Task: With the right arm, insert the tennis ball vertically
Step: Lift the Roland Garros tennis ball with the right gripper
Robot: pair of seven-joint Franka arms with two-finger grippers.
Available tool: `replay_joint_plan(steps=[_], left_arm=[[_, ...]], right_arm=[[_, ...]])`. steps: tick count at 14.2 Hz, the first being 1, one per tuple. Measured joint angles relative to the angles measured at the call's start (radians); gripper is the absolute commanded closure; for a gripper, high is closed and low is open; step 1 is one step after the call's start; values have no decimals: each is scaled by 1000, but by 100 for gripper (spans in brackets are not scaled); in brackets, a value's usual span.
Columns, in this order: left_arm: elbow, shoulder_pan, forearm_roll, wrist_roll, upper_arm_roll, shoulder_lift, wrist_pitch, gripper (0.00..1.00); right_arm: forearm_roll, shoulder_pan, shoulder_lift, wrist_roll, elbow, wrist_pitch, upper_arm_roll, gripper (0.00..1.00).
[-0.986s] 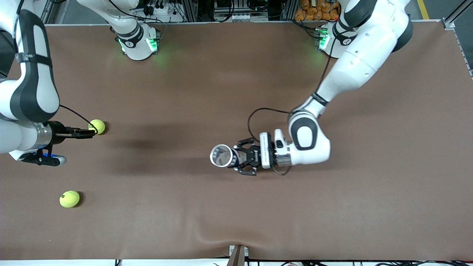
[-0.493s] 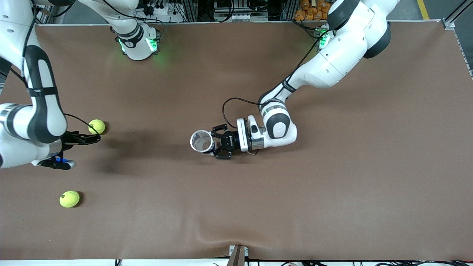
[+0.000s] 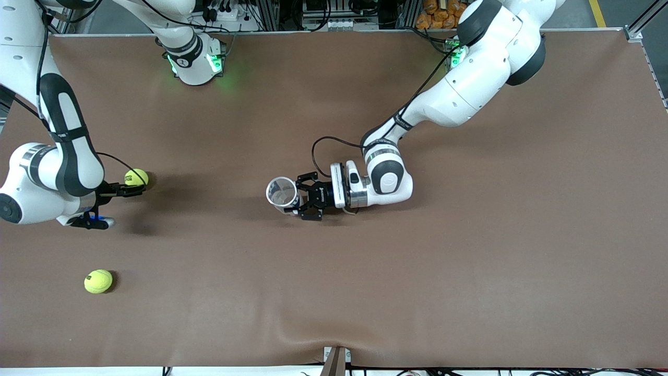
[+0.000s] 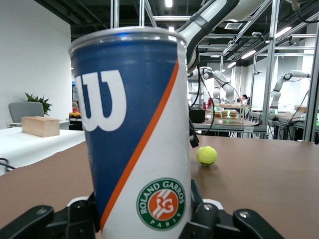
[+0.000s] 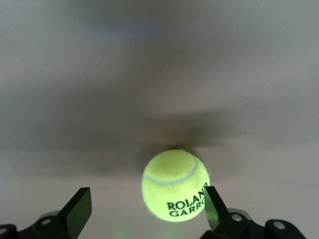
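Fingers of the right gripper (image 5: 144, 211) are wide apart above one tennis ball (image 5: 175, 184), not yet around it. Left gripper (image 3: 305, 197) hugs the ball can (image 3: 281, 192) upright.

A robotics lab: rows of robot arms (image 4: 286, 82) on aluminium-frame benches (image 4: 259, 127) under strip lights.

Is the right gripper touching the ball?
Cannot tell. In the right wrist view one finger overlaps the ball; no gap or contact shows plainly. Right gripper is open.
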Motion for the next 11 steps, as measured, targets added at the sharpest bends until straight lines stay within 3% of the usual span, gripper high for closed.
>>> replay_joint_plan(steps=[5, 11], left_arm=[[0, -124, -101, 25, 115, 8, 0, 35], [4, -125, -101, 36, 124, 9, -3, 30]], right_arm=[[0, -11, 0, -36, -51, 5, 0, 0], [0, -19, 16, -47, -76, 16, 0, 0]])
